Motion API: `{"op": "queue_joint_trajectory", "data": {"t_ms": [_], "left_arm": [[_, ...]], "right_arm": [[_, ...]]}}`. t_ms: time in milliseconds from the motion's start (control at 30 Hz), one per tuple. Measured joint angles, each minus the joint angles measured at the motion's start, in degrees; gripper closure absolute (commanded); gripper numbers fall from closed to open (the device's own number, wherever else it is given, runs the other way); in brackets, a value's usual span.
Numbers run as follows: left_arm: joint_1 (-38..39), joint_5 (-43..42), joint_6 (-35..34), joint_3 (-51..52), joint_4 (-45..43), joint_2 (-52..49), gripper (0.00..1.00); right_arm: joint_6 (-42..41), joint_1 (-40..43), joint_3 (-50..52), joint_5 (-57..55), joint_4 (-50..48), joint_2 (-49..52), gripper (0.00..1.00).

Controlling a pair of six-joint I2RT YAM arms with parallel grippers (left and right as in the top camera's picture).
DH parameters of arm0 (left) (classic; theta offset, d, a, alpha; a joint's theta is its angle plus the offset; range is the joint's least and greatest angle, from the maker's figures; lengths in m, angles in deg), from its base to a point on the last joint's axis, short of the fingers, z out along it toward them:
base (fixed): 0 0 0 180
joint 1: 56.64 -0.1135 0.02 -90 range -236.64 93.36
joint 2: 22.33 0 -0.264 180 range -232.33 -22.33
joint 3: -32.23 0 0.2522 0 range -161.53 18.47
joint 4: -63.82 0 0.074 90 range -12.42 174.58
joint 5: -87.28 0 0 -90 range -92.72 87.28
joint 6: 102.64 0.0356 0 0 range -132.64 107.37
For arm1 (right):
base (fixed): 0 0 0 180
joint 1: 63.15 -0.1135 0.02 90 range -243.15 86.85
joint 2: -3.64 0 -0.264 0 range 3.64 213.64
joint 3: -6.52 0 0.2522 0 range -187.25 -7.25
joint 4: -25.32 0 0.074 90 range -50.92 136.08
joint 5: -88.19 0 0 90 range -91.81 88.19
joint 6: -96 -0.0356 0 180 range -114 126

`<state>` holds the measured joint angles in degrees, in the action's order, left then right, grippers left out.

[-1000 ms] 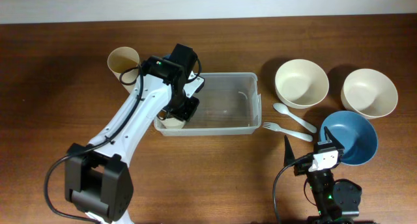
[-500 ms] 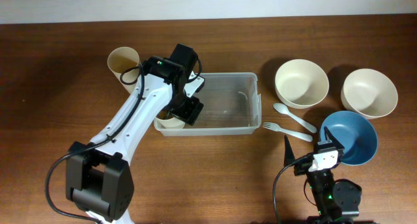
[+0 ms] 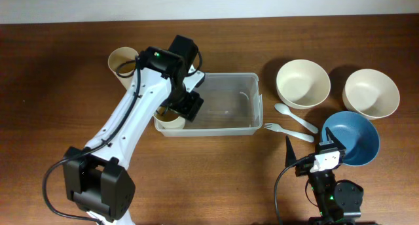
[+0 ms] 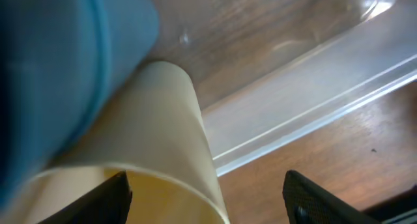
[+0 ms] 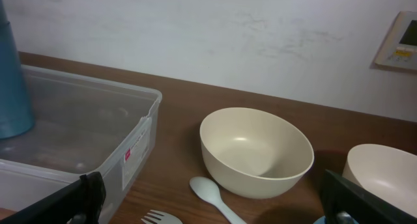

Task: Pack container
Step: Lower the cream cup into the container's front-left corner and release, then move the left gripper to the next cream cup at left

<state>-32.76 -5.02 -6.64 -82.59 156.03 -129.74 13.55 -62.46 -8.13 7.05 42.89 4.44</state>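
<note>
Clear rectangular plastic container (image 3: pixel 226 107) — sitting midway on the brown wooden bench (image 3: pixel 59 68), open side up for loading. Cream tapered cup (image 3: pixel 167 122) standing in its left end beside a blue cup (image 4: pixel 52 68). Left fingers (image 4: pixel 114 204) hanging wide either side of the cream cup, apparently not gripping. Right fingers (image 5: pixel 88 198) — wide, holding nothing.

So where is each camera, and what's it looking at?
Overhead: above the table, looking straight down at the clear rectangular plastic container; left arm and right arm show.
Left wrist: close above the container's rim and a tall cream cup; its dark fingertips show.
Right wrist: low, facing the room's white wall, container and round cream bowl; fingertips show.
All three share the container.
</note>
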Motion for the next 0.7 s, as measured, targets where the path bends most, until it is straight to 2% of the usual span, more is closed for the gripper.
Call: {"op": "queue_joint_trajectory", "data": {"t_ms": [367,567,700], "left_arm": [[0.0,0.0,-0.2,-6.0,4.0,0.0,0.26],[0.0,-1.0,-1.0,-16.9,9.2,-0.4,0.24],[-0.6,0.0,-1.6,-25.3,11.4,-0.3,0.18]], "right_arm": [[0.0,0.0,0.0,0.0,0.0,0.0,0.01],[-0.1,0.0,0.0,0.0,0.0,0.0,0.01],[0.0,0.0,0.0,0.0,0.0,0.0,0.01]]}}
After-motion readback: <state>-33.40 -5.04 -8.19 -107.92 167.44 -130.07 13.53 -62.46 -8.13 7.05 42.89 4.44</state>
